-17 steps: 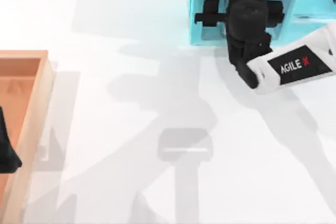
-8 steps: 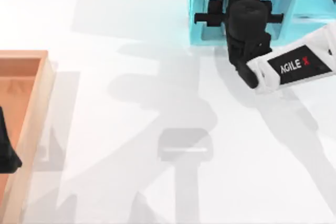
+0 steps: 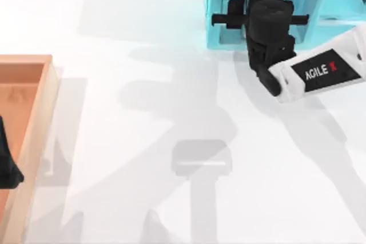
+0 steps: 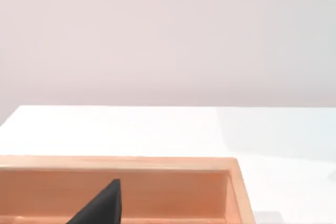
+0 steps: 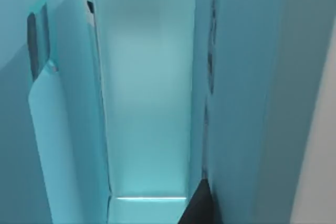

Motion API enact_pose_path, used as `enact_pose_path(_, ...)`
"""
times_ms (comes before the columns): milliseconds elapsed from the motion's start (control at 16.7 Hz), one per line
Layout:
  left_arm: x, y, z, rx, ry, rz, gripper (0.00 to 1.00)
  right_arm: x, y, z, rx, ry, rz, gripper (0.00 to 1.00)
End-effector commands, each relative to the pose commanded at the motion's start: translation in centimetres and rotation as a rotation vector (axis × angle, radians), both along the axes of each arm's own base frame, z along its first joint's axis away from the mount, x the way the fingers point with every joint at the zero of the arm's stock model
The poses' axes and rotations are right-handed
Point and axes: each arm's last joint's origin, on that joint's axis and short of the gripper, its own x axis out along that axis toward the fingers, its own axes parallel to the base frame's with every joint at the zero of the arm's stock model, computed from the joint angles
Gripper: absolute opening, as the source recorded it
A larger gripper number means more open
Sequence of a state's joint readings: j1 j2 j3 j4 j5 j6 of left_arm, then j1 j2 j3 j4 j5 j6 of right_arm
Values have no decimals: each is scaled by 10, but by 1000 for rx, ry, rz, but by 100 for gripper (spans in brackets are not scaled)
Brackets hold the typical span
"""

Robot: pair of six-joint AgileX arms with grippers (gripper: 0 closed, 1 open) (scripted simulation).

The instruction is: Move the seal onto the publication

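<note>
The right arm (image 3: 317,72), white with a black panel lettered AGILEX, reaches from the right side of the white counter (image 3: 143,112) toward the far edge, where a light-blue open shelf unit (image 3: 216,10) with upright dividers stands. Its black pincer (image 3: 269,12) sits above the front of that unit, with a grey rounded part just beyond it; whether the pincer is released or clenched cannot be told. The right wrist view looks down a narrow light-blue compartment (image 5: 144,93) between two upright walls, with a dark fingertip (image 5: 197,208) at the frame's edge. The left arm is parked at the counter's left side, its black pincer (image 3: 7,164) over a shallow wooden tray (image 3: 43,112) with a raised pale rim; the left wrist view shows one dark fingertip (image 4: 102,205) above the tray's orange-brown inner wall (image 4: 173,192), and its state cannot be told either. Where the seal and the publication lie cannot be told
</note>
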State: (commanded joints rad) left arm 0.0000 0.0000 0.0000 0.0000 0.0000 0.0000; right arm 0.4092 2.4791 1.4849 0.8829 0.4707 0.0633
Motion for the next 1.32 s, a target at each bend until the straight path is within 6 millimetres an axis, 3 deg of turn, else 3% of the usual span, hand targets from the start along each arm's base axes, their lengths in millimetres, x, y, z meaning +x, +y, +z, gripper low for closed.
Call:
enact_pose_path(420,0,0,0,0,0,0,100,-1,0,1,1,0,0,0)
enact_pose_path(660,0,0,0,0,0,0,100,-17,9,32,-5,6,-2,0)
enact_pose_path(840,0,0,0,0,0,0,100,-49,17,83,-8,3,-7,0)
enact_pose_path(1080,0,0,0,0,0,0,100,-116,17,159,7,-19,-8,0)
enact_pose_path(1200,0,0,0,0,0,0,100,-150,12,183,11,-22,-6,0)
enact_pose_path(1320,0,0,0,0,0,0,100,-177,7,195,9,-14,-3,0)
